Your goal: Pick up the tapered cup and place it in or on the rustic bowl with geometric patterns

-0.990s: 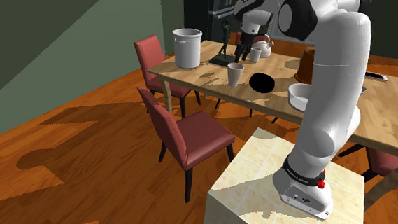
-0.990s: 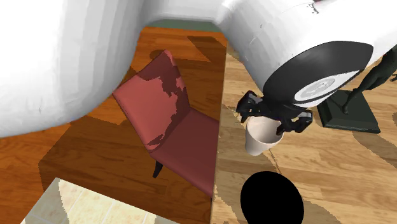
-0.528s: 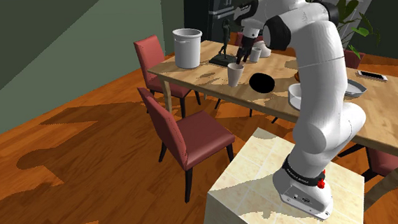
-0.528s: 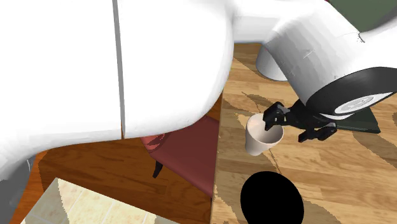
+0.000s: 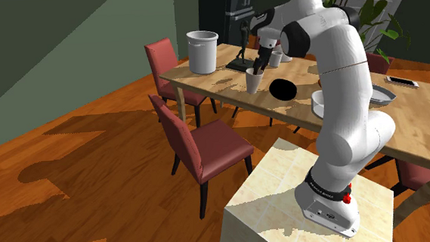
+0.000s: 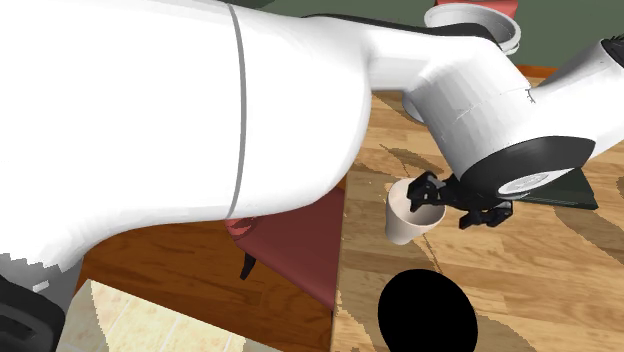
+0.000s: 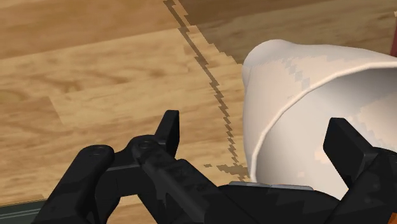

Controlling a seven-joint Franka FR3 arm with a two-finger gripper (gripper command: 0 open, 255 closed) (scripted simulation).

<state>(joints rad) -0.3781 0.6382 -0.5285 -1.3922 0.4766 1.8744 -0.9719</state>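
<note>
Jaws are spread wide, nothing pinched. The black gripper is down at the rim of the white tapered cup, and its fingers straddle the cup's wall, one over the open mouth and one outside. Neither looks to be touching it. The cup sits upright on the wooden table, close to the long edge where the red chair is tucked in. A flat black round shape lies just beside it along that same edge. Toward the far corner stand a big white pot and a dark figurine. A white bowl peeks out from behind the arm.
</note>
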